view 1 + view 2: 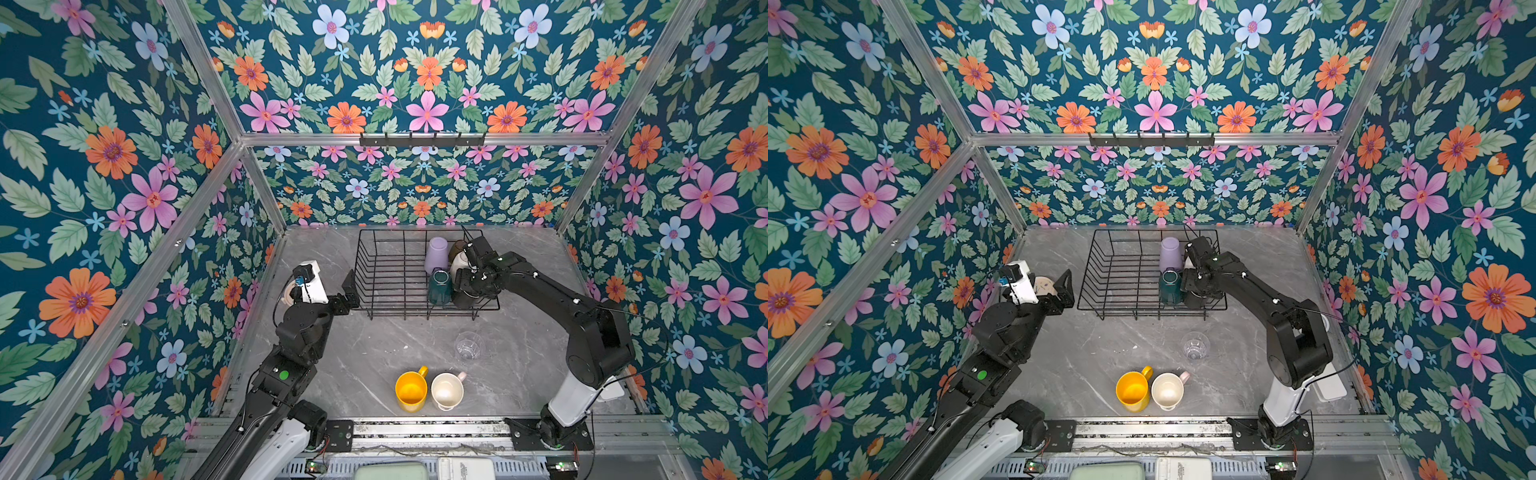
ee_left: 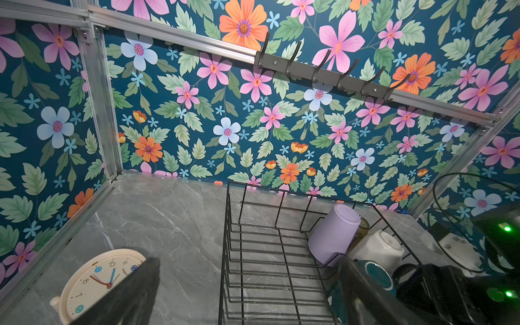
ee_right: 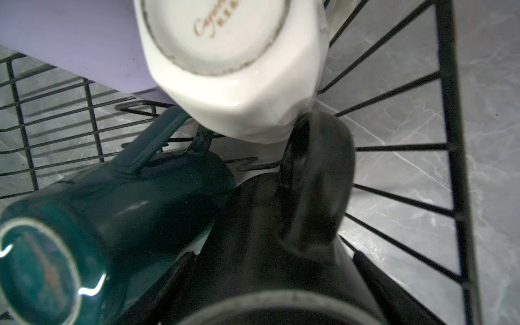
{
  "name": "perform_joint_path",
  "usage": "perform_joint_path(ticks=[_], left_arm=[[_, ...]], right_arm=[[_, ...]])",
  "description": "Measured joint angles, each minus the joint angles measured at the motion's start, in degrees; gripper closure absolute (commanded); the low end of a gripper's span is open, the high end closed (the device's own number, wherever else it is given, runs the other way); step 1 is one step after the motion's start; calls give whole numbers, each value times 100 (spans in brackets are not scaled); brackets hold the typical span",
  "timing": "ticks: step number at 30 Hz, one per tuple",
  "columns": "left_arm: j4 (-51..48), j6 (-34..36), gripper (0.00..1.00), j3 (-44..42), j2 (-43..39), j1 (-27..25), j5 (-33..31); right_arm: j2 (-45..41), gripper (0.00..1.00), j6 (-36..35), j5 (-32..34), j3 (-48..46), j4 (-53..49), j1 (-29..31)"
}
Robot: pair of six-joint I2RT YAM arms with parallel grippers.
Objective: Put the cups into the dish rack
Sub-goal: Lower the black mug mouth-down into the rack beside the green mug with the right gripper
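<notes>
Right gripper: apparently clamped around black mug, inside dish rack.
Left gripper: spread, empty.
Release: seat mug first.

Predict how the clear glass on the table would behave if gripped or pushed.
The clear glass looks smooth, so probably slippery. Being glass, likely rigid but fragile. Standing upright, it should slide rather than tip.

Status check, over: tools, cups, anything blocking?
Left tool open, empty, beside rack. Right tool straddles black mug in rack; grip unclear. Glass, yellow mug, pink mug on table. Nothing blocks them.
</notes>
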Motion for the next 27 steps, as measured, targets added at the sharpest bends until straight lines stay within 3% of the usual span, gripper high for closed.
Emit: perform_joint_path(ticks=[15, 27], left_arm=[[-44, -4, 0, 0, 37, -4, -131], [-57, -4, 0, 0, 48, -4, -151]], right_arm=[[155, 19, -13, -13, 46, -4, -2], [474, 11, -39, -96, 87, 85, 4]])
